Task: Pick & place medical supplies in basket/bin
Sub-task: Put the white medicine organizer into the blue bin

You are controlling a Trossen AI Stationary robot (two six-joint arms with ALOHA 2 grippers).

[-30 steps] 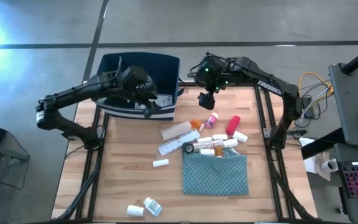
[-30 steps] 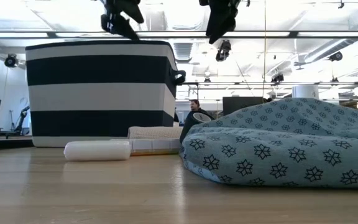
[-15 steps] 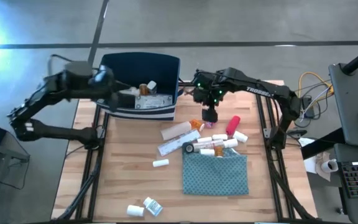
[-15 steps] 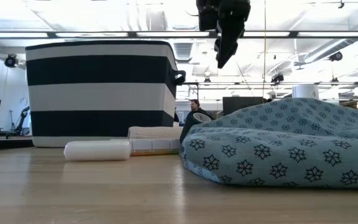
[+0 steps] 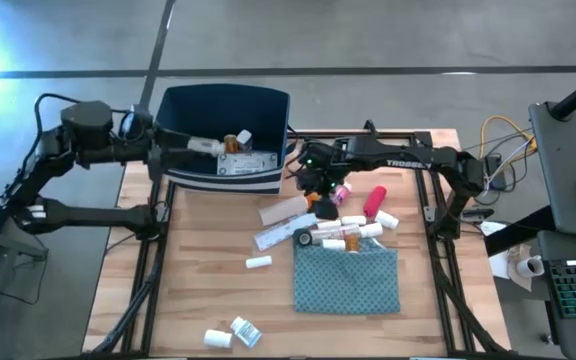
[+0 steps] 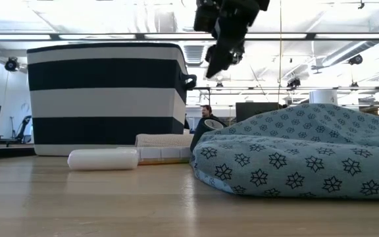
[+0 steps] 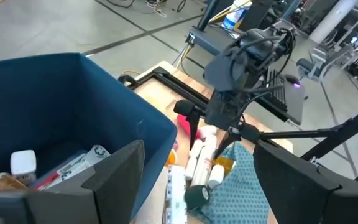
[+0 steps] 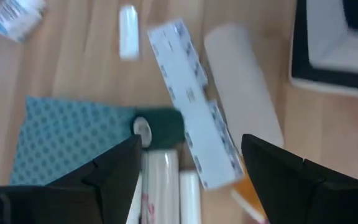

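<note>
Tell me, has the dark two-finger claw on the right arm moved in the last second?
Yes. The right gripper has come down from beside the dark navy plastic tub's corner toward the pile of supplies, now just short of the teal patterned cloth.

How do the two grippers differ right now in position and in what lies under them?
Left gripper reaches over the bin's rim, above supplies already inside; right gripper hangs over the supply pile on the table, near the long blue-and-white box. Both stand open and empty.
</note>
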